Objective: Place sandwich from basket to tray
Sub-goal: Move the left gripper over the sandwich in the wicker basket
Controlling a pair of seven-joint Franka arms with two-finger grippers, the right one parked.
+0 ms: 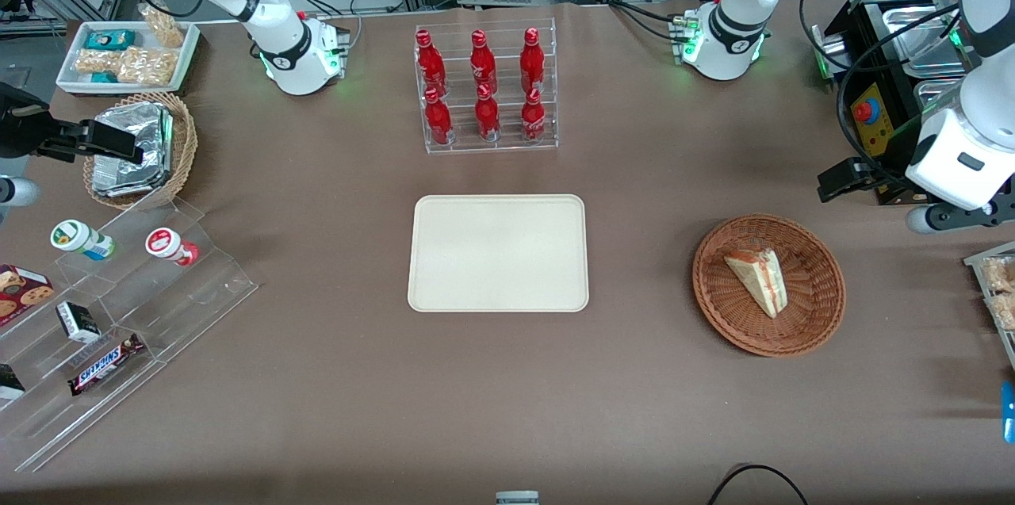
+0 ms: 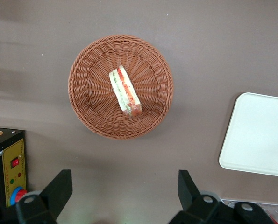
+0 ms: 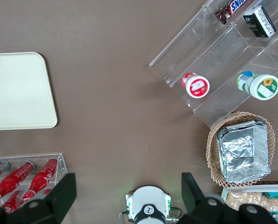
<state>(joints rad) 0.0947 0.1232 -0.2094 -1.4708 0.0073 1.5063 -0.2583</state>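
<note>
The sandwich, a pale bread wedge with red and green filling, lies in the middle of the round reddish-brown wicker basket. My left gripper hangs high above the table, open wide and holding nothing. It is a little farther from the front camera than the basket and nearer the working arm's end of the table. The cream tray lies flat at the table's middle, with nothing on it.
A clear rack of red bottles stands farther from the front camera than the tray. A black control box with a red button sits close to my gripper. A stepped acrylic snack shelf and a tan basket of foil packets are at the parked arm's end.
</note>
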